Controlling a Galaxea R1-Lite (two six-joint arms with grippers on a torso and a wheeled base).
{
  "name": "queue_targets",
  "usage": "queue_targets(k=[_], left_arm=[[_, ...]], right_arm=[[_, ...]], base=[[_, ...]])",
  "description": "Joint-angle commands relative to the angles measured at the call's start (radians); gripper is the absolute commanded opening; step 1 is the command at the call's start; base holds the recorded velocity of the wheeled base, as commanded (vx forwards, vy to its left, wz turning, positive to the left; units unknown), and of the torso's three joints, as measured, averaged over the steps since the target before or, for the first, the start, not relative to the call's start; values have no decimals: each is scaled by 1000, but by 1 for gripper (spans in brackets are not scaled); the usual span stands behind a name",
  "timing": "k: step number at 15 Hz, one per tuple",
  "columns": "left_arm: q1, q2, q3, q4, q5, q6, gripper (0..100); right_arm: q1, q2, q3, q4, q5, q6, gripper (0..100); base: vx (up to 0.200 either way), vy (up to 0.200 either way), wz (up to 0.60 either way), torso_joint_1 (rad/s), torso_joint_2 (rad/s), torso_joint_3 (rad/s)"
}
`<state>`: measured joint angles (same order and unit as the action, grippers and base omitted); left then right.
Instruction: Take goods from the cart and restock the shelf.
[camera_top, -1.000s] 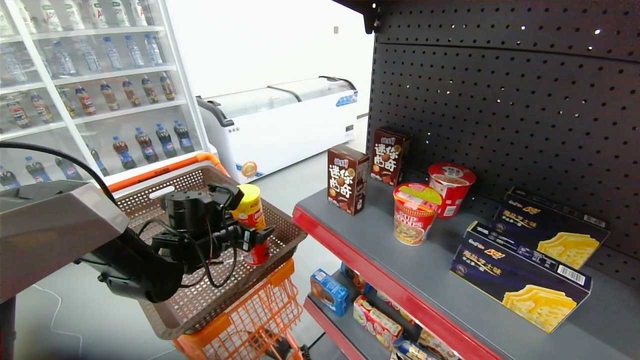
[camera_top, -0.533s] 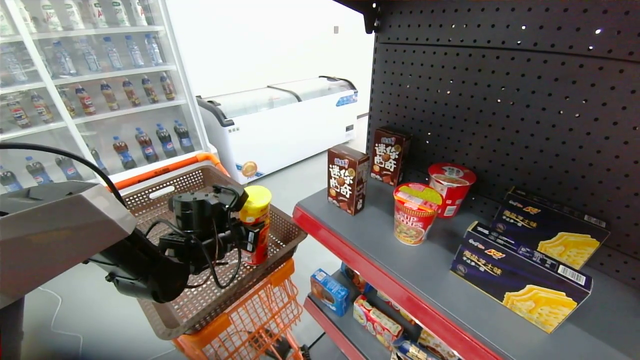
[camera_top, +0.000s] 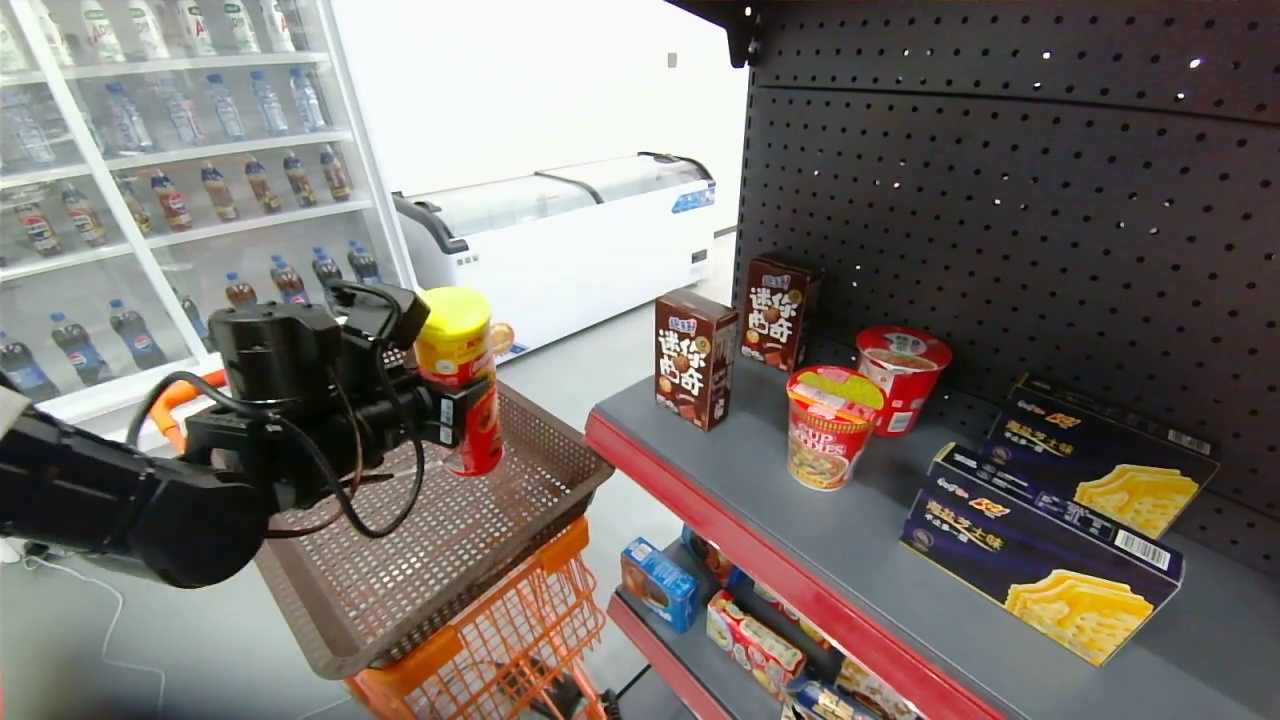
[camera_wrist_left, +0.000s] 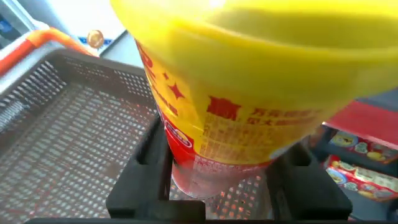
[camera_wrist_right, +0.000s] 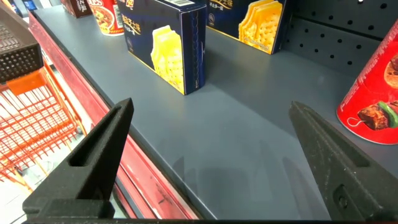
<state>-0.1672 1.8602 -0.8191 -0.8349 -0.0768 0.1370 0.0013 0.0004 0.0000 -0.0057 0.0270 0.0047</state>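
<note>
The left claw (camera_top: 470, 415) pinches a tall chip can (camera_top: 455, 345) with a yellow lid, just left of the frame's middle. The can hangs upright above the brown basket (camera_top: 430, 560) on the orange cart (camera_top: 510, 630), apart from the grey shelf (camera_top: 730, 480) at right. The right claw (camera_wrist_right: 211, 168) is spread wide over the shelf.

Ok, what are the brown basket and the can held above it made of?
Basket: probably moulded plastic, matte brown, evenly perforated walls. Can: glossy printed wrap, perhaps cardboard or thin metal, I cannot tell which; its yellow lid looks like smooth plastic.
</note>
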Motion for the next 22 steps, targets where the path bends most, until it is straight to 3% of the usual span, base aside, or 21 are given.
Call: queue_targets(k=[1, 7, 8, 9, 10, 11, 12, 13, 14, 17, 20, 22], left_arm=[[6, -184, 41, 62, -21, 4, 0], [-25, -440, 184, 166, -52, -5, 0], [-74, -504, 213, 200, -138, -2, 0], [-80, -507, 215, 200, -149, 0, 0], [-121, -526, 215, 207, -158, 1, 0], [-181, -546, 198, 221, -167, -13, 0], [-204, -552, 195, 232, -172, -28, 0], [-273, -607, 184, 312, -221, -82, 0], [-294, -642, 186, 376, -248, -83, 0], [-316, -655, 245, 392, -271, -76, 0], [-341, -645, 242, 392, -271, -86, 0], [-354, -625, 224, 401, -314, -91, 0]], right_arm=[[0, 0, 0, 0, 1, 0, 100], [0, 0, 0, 0, 1, 0, 100], [0, 0, 0, 0, 1, 0, 100], [0, 0, 0, 0, 1, 0, 100], [0, 0, 0, 0, 1, 0, 100], [0, 0, 0, 0, 1, 0, 100], [0, 0, 0, 0, 1, 0, 100], [0, 0, 0, 0, 1, 0, 100], [0, 0, 0, 0, 1, 0, 100], [0, 0, 0, 0, 1, 0, 100], [0, 0, 0, 0, 1, 0, 100], [0, 0, 0, 0, 1, 0, 100]], base=[[0, 0, 0, 0, 0, 0], [0, 0, 0, 0, 0, 0], [0, 0, 0, 0, 0, 0], [0, 0, 0, 0, 0, 0], [0, 0, 0, 0, 0, 0], [0, 0, 0, 0, 0, 0], [0, 0, 0, 0, 0, 0], [0, 0, 0, 0, 0, 0], [0, 0, 0, 0, 0, 0], [0, 0, 0, 0, 0, 0], [0, 0, 0, 0, 0, 0], [0, 0, 0, 0, 0, 0]])
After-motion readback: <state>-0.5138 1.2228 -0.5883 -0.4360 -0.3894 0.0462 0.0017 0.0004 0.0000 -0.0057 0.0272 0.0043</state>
